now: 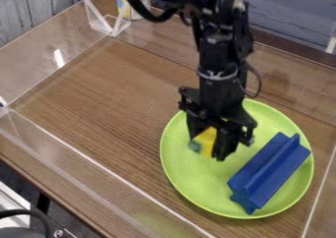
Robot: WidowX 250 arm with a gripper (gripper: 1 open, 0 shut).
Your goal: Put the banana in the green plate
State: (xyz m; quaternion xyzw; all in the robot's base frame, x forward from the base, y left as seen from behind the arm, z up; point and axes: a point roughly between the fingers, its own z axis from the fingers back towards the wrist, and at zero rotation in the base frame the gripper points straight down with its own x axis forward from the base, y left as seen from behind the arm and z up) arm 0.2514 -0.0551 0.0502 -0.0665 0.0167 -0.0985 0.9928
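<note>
In the camera view, the black robot arm reached down from the top of the picture over the green plate [210, 188], its gripper [214, 132] low above the plate's upper left part. The claw was closed, though not all the way — its fingers drawn in around the banana [203, 141], which showed as small patches of yellow and greenish color between and below the dark parts. Much of the banana was hidden by the claw, so its full outline could not be made out, and whether it touched the plate's surface could not be told. It lay within the plate's outline as seen from the camera, toward the upper left of the round, lime-green surface. The blue block [270, 174] rested on the right side of the same plate, slanting from lower left to upper right, apart from the banana. The plate sat on the brown wooden table [98, 94], its rim slightly raised. At the upper left, near the arm, a white object [110, 19] stood on the wood, with a yellow and white item [125, 4] just behind it. In the lower left corner, a black cable [29, 213] curved beside the table's edge.
</note>
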